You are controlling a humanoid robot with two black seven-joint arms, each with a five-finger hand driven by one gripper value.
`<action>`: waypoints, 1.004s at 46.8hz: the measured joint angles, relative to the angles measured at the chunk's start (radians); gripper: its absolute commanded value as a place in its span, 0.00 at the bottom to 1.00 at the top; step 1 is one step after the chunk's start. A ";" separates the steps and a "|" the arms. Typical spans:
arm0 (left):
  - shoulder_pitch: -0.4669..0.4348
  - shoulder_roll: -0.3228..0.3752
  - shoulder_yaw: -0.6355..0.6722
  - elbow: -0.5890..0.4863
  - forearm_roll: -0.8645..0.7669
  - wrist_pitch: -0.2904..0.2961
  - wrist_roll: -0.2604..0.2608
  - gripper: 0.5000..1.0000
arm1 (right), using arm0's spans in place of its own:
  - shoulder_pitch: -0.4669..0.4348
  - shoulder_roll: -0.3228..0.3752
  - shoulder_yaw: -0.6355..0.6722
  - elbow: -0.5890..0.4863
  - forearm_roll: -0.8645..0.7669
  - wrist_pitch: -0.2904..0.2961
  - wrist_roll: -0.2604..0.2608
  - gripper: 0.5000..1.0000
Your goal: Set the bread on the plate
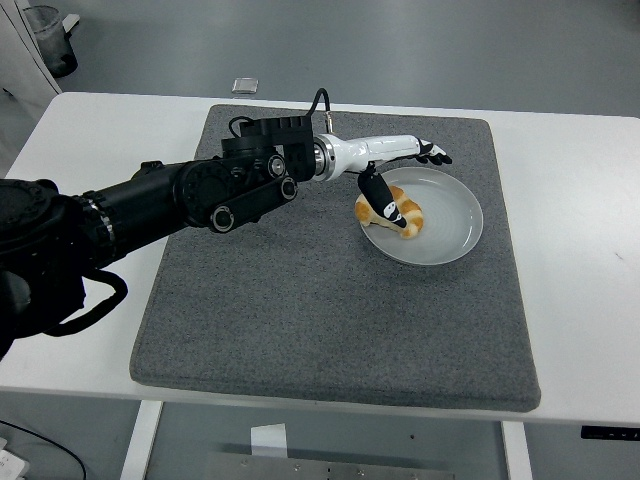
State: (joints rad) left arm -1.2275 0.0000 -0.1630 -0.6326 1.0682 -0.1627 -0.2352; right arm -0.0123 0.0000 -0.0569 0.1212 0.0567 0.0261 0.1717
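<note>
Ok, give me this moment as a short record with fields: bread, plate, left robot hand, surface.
bread: croissant lying on the plate, at its left side
plate: white plate on the grey mat's right half
left robot hand: fingers spread above the plate's far rim, thumb over the croissant, gripping nothing
surface: grey mat on a white table
</note>
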 measured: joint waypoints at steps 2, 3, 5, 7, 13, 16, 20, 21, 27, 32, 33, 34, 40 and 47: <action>0.000 0.000 -0.017 -0.002 -0.020 -0.004 0.000 1.00 | 0.000 0.000 0.000 0.000 0.000 0.000 0.000 0.86; 0.000 0.000 -0.025 -0.002 -0.027 -0.006 0.000 1.00 | 0.000 0.000 0.000 0.000 0.000 0.000 0.000 0.86; 0.000 0.000 -0.041 -0.003 -0.041 -0.008 0.001 1.00 | 0.000 0.000 0.000 0.000 0.000 0.000 0.000 0.86; -0.002 0.000 -0.058 -0.004 -0.050 -0.011 0.003 1.00 | 0.000 0.000 0.000 0.000 0.000 0.000 0.000 0.86; -0.008 0.000 -0.104 -0.003 -0.083 -0.021 0.004 1.00 | 0.000 0.000 0.000 0.000 0.000 0.000 0.000 0.86; -0.012 0.000 -0.123 -0.003 -0.111 -0.023 0.004 1.00 | 0.000 0.000 0.000 0.000 0.000 0.000 0.000 0.86; -0.022 0.000 -0.142 -0.003 -0.172 -0.024 0.005 1.00 | 0.000 0.000 0.000 0.000 0.000 0.000 0.000 0.86; -0.027 0.000 -0.144 -0.003 -0.187 -0.024 0.006 1.00 | 0.000 0.000 0.000 0.000 0.000 0.000 0.000 0.86; -0.063 0.032 -0.150 -0.003 -0.298 -0.034 0.007 1.00 | 0.000 0.000 0.000 0.000 0.000 0.000 0.000 0.86; -0.082 0.085 -0.150 -0.003 -0.408 -0.064 0.007 1.00 | 0.000 0.000 0.000 0.000 0.000 0.000 0.000 0.86; -0.083 0.096 -0.150 -0.003 -0.428 -0.069 0.007 1.00 | 0.000 0.000 0.000 0.000 0.000 0.000 0.000 0.86; -0.085 0.110 -0.150 -0.002 -0.453 -0.074 0.007 1.00 | 0.000 0.000 0.000 0.000 0.000 0.000 0.000 0.86; -0.085 0.189 -0.149 -0.001 -0.562 -0.102 0.007 1.00 | 0.000 0.000 0.000 0.000 0.000 0.000 0.000 0.86; -0.085 0.285 -0.151 0.007 -0.704 -0.162 0.009 1.00 | 0.000 0.000 0.000 0.000 0.000 0.000 0.000 0.86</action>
State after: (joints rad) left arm -1.3129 0.2847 -0.3140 -0.6258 0.3641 -0.3252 -0.2265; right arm -0.0120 0.0000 -0.0567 0.1212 0.0567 0.0261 0.1720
